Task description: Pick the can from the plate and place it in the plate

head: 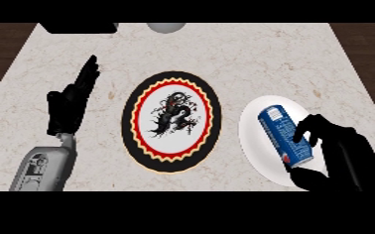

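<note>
My right hand [331,151] curls around the blue can [285,135], which lies on its side on the white plate [255,129] — I need to hold it before lifting. The dragon plate [171,121] waits just beside, on the desk [293,59]. My left hand [72,104] rests open, fingers straight — not needed.

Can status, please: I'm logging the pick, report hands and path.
Right hand curled round blue can, lying on white plate. Left hand open, resting at left. Dragon plate bare; nothing between.
</note>
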`<action>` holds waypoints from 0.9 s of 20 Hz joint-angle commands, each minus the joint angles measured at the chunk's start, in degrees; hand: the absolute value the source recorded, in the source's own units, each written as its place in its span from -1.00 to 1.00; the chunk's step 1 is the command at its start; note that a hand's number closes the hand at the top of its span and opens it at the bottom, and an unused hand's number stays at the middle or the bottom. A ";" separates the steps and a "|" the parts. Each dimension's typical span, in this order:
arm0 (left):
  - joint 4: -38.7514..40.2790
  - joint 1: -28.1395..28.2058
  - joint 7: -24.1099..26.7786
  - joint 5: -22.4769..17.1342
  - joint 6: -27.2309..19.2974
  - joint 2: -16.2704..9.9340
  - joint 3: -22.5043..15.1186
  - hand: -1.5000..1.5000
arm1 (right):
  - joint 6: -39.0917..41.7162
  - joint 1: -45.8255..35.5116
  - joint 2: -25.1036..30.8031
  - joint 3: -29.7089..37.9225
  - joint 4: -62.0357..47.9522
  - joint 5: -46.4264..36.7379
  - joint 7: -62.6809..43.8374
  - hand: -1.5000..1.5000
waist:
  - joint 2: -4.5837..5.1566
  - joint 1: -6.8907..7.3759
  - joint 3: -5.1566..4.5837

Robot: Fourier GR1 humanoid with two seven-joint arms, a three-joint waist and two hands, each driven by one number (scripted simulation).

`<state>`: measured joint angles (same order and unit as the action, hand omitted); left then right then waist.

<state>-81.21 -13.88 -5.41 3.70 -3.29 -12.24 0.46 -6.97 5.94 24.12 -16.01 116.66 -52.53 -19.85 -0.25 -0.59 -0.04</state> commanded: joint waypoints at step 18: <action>-0.17 -2.72 -2.07 -0.10 2.56 -0.10 1.52 0.00 | -4.47 -32.43 -23.99 -16.94 -32.00 0.99 -10.00 1.00 | 0.49 1.72 0.04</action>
<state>-81.70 -14.98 -6.36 4.13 -1.38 -11.58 0.81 -4.69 -21.32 1.96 -29.82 96.21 -53.02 -29.63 0.09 0.92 -0.02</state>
